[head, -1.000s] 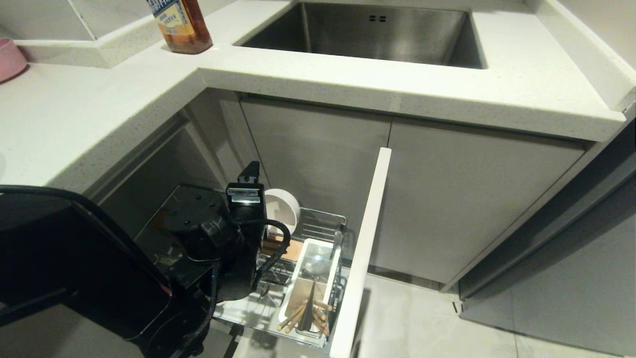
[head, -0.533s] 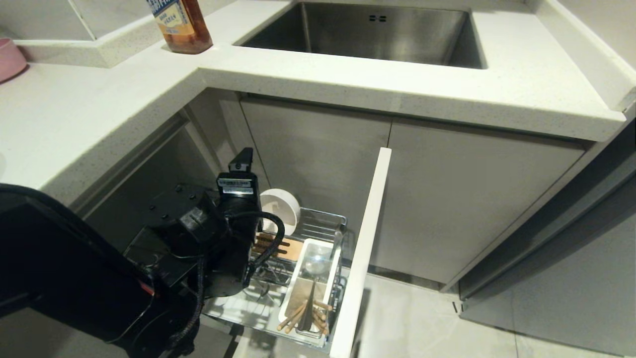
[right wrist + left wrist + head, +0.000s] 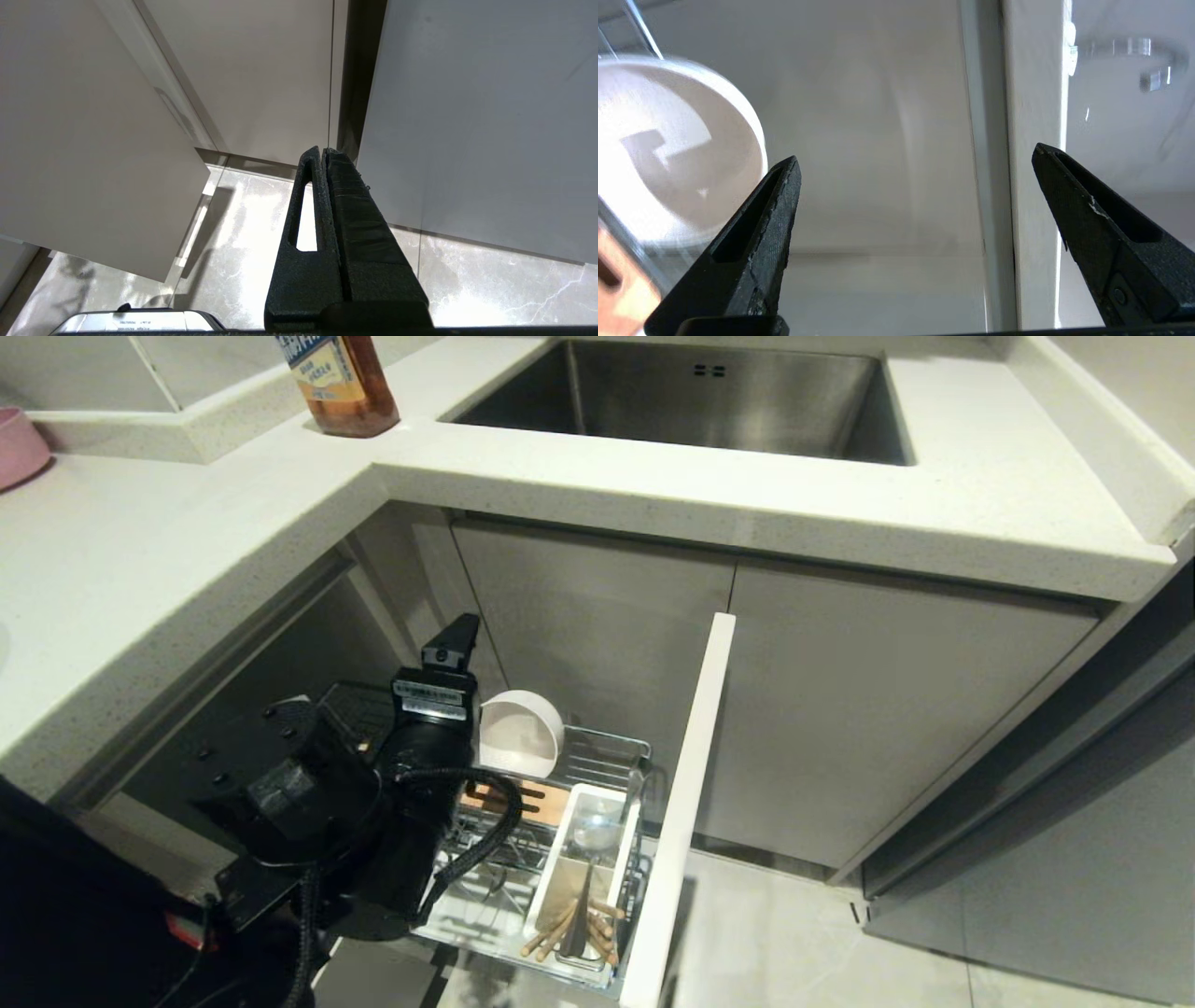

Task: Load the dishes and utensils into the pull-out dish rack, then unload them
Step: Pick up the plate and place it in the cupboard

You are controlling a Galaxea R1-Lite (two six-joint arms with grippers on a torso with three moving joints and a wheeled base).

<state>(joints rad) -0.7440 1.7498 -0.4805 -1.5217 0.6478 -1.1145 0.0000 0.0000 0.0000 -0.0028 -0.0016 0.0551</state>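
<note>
The pull-out dish rack point(image 3: 602, 756) stands drawn out below the counter, its tall pale front point(image 3: 691, 775) on the right. A cream-white bowl point(image 3: 519, 735) stands on edge at the rack's back, behind the wood-coloured strip point(image 3: 527, 800). The white utensil holder point(image 3: 624, 859) holds the chopsticks point(image 3: 560, 929) and the metal spoon point(image 3: 592, 833). My left gripper point(image 3: 915, 153) is open and empty, level with the bowl point(image 3: 668, 154) and just to its left; one of its fingers point(image 3: 455, 639) shows above the wrist. My right gripper point(image 3: 322, 151) is shut and empty, out of the head view, pointing at the floor.
The white counter point(image 3: 653, 485) overhangs the rack, with a steel sink point(image 3: 700, 392), an amber bottle point(image 3: 338, 383) and a pink dish point(image 3: 19, 443) on it. Closed cabinet doors point(image 3: 868, 709) stand behind and right of the rack. Grey floor tiles point(image 3: 794, 933) lie to the right.
My left arm has swung left and back from the rack, uncovering more of the bowl. The bowl, chopsticks and spoon have stayed in place.
</note>
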